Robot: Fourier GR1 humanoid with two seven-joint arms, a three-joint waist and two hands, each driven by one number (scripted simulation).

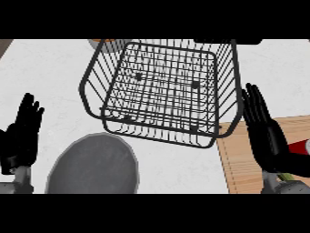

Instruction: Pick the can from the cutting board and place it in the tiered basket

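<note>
The right robot hand [272,143] is over the board [241,159]. Its fingers [254,107] are straight and point away from the robot. This hand is open and holds nothing.

The can [308,146] is just beside the palm, on the outer side. It is red with a white end. It sits on the board, close to the right edge of the view. I cannot tell if it stands up or lies down. I cannot tell if the hand touches it yet.

The black wire basket [90,82] is just to the left of the board. One low corner of it hangs over the board's top corner. A grey plate [93,164] lies on the white table [43,68], in front of the basket. The left robot hand [19,136] rests open near the left edge, fingers up.

What could go wrong? I think the grab is the hard part. The can is round and smooth. If the fingers close too far to one side, it could roll or slide off the board. The basket is also very near. If the hand lifts the can too low, it could bump the wire rim and push the basket. If the hand lets go too soon, the can could land on the table.
</note>
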